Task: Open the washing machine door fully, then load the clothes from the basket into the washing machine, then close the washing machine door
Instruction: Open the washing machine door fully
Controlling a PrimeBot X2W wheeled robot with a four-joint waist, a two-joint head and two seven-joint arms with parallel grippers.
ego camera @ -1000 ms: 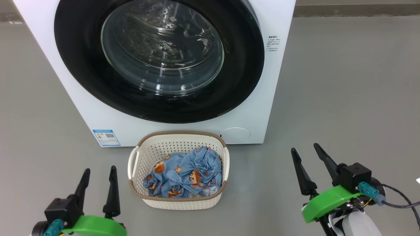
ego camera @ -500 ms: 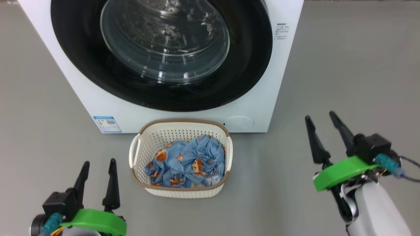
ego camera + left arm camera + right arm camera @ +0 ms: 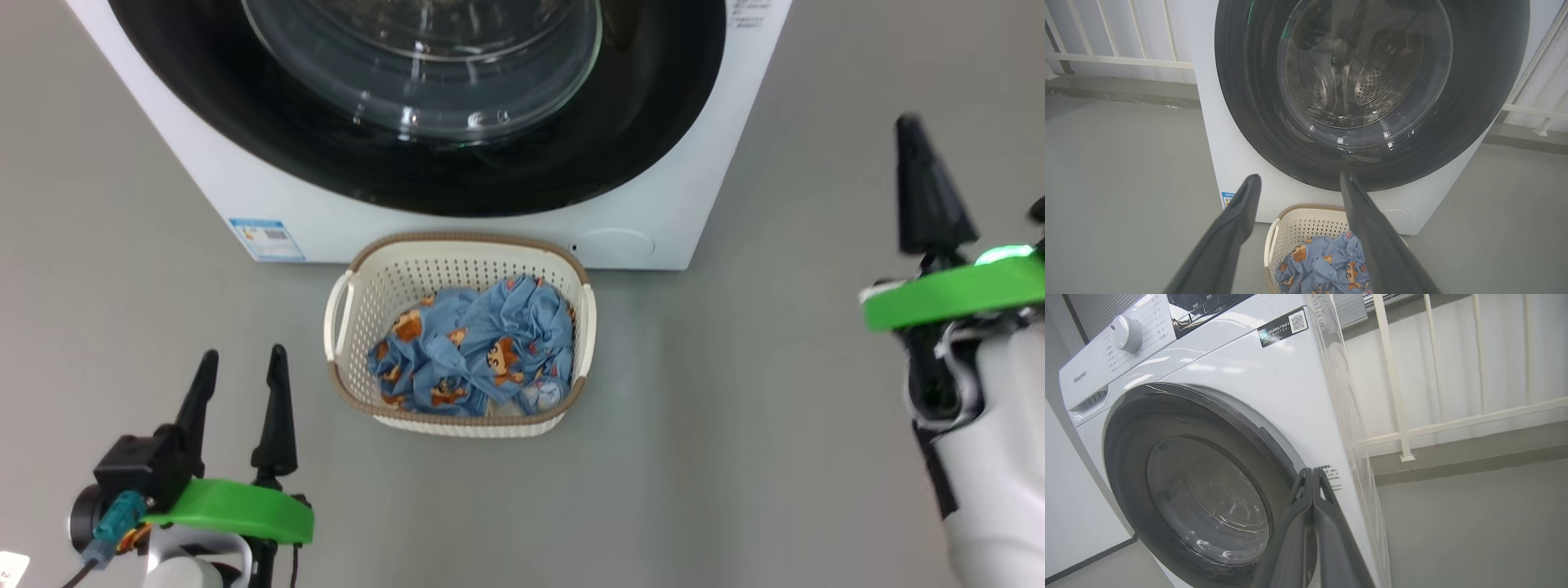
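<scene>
The white washing machine (image 3: 245, 196) stands before me with its round black-rimmed door (image 3: 653, 106) closed flat against the front. On the floor just in front sits the cream basket (image 3: 343, 302), holding the blue clothes (image 3: 478, 347) with orange figures. My left gripper (image 3: 241, 363) is open, low and to the left of the basket, empty. My right gripper (image 3: 918, 135) is raised at the right, well off the machine's right side, fingers pressed together on nothing. In the right wrist view the right gripper (image 3: 1312, 471) points at the door (image 3: 1126, 457) rim's right edge.
Grey floor (image 3: 775, 367) lies all around the basket and the machine. White railing bars (image 3: 1396, 375) stand behind and to the right of the washer. A control knob (image 3: 1126, 332) sits on the machine's top panel.
The right gripper has shut and risen up and to the right. The head camera has tilted down, so the machine and basket sit higher in view. The left arm stays put.
</scene>
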